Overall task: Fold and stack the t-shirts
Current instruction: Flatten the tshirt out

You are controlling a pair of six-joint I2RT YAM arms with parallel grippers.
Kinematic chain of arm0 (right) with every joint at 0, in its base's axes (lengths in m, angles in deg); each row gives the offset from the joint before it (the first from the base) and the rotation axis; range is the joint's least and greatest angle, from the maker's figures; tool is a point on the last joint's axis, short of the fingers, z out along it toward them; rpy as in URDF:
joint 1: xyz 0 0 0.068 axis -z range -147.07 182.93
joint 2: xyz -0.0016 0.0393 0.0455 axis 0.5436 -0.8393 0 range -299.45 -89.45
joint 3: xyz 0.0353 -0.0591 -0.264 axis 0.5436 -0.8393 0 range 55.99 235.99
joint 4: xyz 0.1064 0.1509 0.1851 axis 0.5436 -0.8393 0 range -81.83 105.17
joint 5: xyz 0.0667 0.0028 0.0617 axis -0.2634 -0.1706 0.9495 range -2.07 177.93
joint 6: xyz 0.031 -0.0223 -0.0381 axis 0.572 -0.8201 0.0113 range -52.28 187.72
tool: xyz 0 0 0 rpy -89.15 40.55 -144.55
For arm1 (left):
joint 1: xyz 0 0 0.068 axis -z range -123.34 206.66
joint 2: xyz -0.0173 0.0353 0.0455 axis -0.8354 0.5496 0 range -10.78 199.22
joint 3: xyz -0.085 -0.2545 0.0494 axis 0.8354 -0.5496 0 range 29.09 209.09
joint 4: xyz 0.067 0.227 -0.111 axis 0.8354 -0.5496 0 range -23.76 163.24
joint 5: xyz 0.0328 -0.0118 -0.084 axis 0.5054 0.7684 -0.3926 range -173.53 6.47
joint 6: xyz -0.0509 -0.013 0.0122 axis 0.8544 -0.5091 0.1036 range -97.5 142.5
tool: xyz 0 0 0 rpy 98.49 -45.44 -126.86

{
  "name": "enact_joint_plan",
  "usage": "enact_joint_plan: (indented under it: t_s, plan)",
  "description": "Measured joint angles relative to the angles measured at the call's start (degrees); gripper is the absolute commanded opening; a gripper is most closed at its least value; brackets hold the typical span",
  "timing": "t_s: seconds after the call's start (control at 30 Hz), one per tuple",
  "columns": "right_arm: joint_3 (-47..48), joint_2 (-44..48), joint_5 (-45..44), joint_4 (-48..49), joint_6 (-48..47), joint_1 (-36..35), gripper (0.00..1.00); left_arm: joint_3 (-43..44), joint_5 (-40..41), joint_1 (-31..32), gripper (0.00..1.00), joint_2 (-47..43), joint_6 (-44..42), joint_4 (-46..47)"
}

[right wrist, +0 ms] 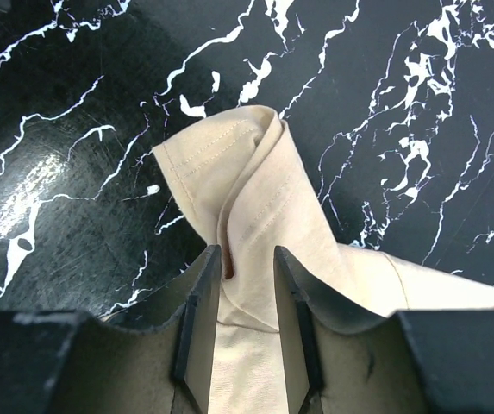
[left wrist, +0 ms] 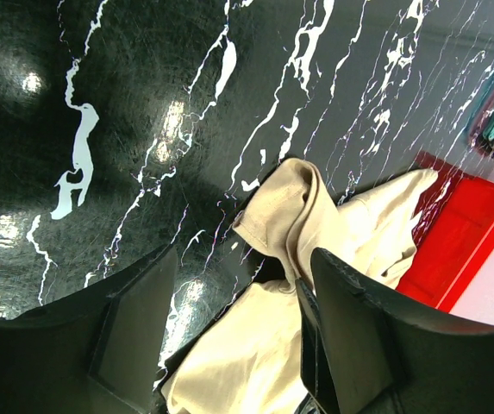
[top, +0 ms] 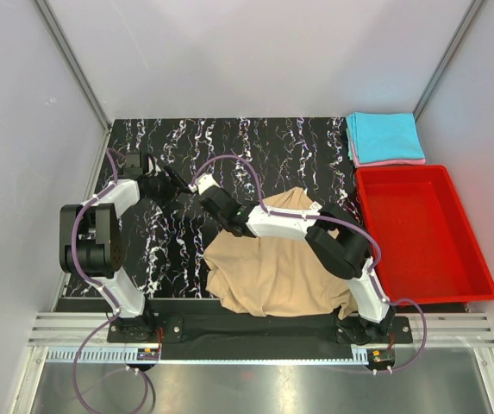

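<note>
Where the right hand (right wrist: 247, 254) is: part open over a bunched sleeve of the soft tan cloth t-shirt (top: 272, 267).
Left hand (left wrist: 242, 259): released, holding nothing, over the black marbled table (top: 229, 142) near that sleeve.
Shirt position: crumpled, centre-right, towards the near edge.
Handling: likely light and limp, so it droops; best pinched at hems or shoulder seams.
Stack: folded cyan t-shirt (top: 384, 134) on a folded pink t-shirt (top: 393, 161), far right corner, behind the red plastic bin (top: 423, 224).
</note>
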Motion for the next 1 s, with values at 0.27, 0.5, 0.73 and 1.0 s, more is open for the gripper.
enact_joint_plan:
  t_s: [0.27,0.5,0.73,1.0]
  plan:
    - [0.0,0.0,1.2,-0.4,0.7,0.0,0.38,0.0,-0.1,0.0,0.68,0.0,0.0,0.0]
    - [0.0,0.0,1.6,-0.5,0.9,0.0,0.27,-0.1,-0.3,0.0,0.68,0.0,0.1,0.1]
    - [0.0,0.0,1.6,-0.6,1.0,0.0,0.0,-0.1,-0.3,0.0,0.68,0.0,0.1,0.2]
    - [0.0,3.3,1.6,-6.7,0.6,1.7,0.0,0.6,2.8,4.2,0.67,-0.3,-3.0,-3.5]
